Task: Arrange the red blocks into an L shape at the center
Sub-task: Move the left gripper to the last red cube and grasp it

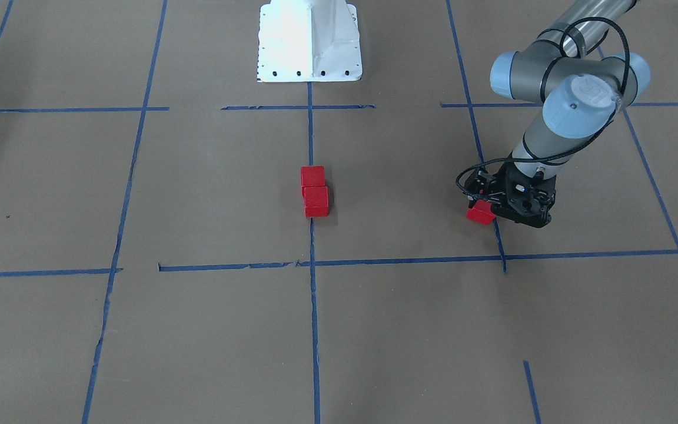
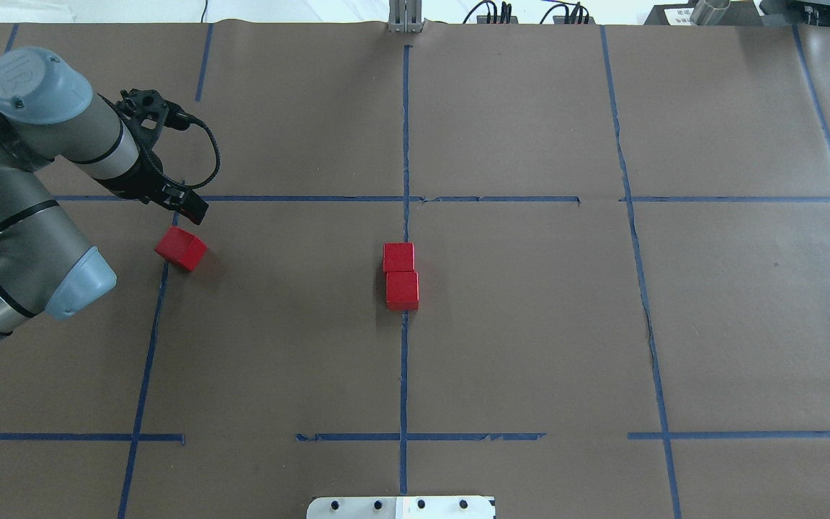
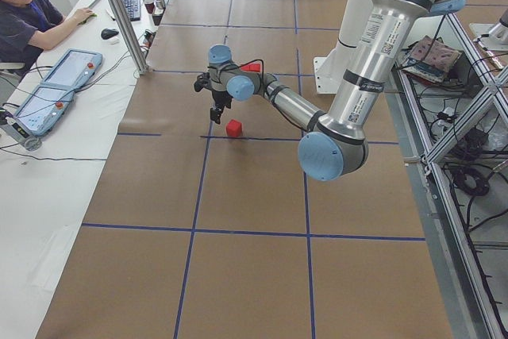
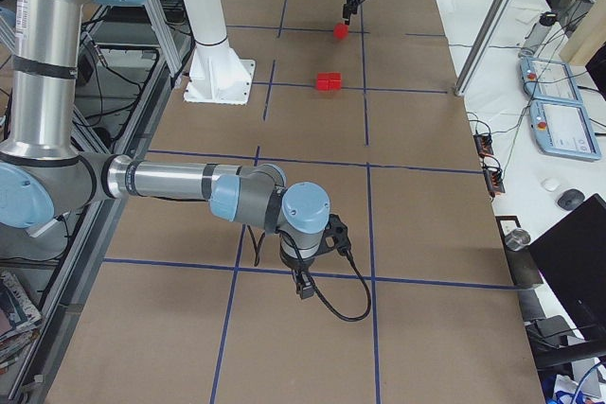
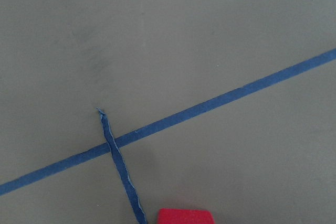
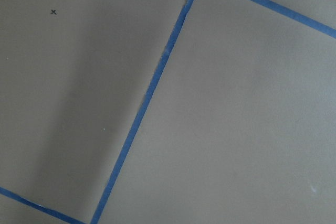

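Far to the left of the centre tape line [image 2: 403, 375], the left gripper [image 2: 195, 210] hangs low over the table [image 2: 530, 346] with nothing in it. We cannot tell whether its fingers are spread or closed, since no view shows the gap between them. Just beside it, on the paper and apart from the fingers, lies the third red block [image 2: 181, 247]. It is turned askew to the taped grid. We judge the arm is placed there to pick up this block, and that the wrist will have to match the skew.

On the centre tape line itself two red blocks sit touching in a short row along the line, the far block [image 2: 398, 256] and the near block [image 2: 402, 290]. The near one is nudged slightly to the right. We read this row as the long leg of the L, set at the middle because the task asks for it there. The foot is still missing and the shape is unfinished.

Well to the right of the line, the right gripper [image 4: 305, 283] points down at bare paper. It shows only in the side view, so we cannot tell its state. It seems parked out of the way.
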`<action>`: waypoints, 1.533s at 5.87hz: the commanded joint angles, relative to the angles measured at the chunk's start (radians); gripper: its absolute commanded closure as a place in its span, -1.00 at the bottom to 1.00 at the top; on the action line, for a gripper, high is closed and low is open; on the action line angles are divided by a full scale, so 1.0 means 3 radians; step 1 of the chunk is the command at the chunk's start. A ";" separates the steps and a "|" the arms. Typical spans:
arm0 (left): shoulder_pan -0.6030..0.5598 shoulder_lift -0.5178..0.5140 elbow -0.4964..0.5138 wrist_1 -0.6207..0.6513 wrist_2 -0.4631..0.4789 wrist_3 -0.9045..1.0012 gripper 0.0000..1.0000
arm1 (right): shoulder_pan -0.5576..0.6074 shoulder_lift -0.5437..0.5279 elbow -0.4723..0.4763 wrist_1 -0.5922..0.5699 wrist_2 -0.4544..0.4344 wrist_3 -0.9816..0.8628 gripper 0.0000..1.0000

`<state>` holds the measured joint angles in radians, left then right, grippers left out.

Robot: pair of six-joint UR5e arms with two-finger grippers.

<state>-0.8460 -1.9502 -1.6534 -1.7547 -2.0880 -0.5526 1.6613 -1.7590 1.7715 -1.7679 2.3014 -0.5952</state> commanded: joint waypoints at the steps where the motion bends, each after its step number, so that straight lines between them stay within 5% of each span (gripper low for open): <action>1: 0.0140 0.0098 0.0040 -0.0158 0.0016 -0.0167 -1.00 | 0.0000 -0.0001 0.0001 -0.0002 -0.0001 -0.0005 -0.99; 4: 0.0283 0.0104 0.0076 -0.0164 0.0021 -0.0244 -1.00 | 0.0000 -0.0012 -0.0004 -0.0002 -0.0001 -0.0020 -0.99; 5: 0.0284 0.0089 0.0122 -0.0169 0.0021 -0.0244 -0.82 | 0.0000 -0.0022 -0.0004 -0.0002 -0.0001 -0.0021 -0.99; 6: 0.0289 0.0074 0.0127 -0.0164 0.0021 -0.0244 -0.32 | 0.0000 -0.0022 -0.0004 -0.0002 -0.0001 -0.0021 -0.99; 7: 0.0289 0.0043 0.0122 -0.0159 0.0016 -0.0330 0.53 | 0.0000 -0.0022 -0.0004 -0.0002 -0.0001 -0.0021 -0.99; 8: 0.0289 -0.0003 0.0102 -0.0144 0.0016 -0.0427 0.91 | 0.0000 -0.0022 0.0001 0.0003 -0.0001 -0.0015 -0.99; 9: 0.0289 -0.0125 0.0071 -0.0114 0.0011 -0.0914 0.92 | 0.0000 -0.0022 0.0011 -0.0002 -0.0001 -0.0010 -0.99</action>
<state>-0.7594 -1.9584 -1.6243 -1.7962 -2.0835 -0.7172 1.6613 -1.7655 1.7723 -1.7679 2.3010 -0.5997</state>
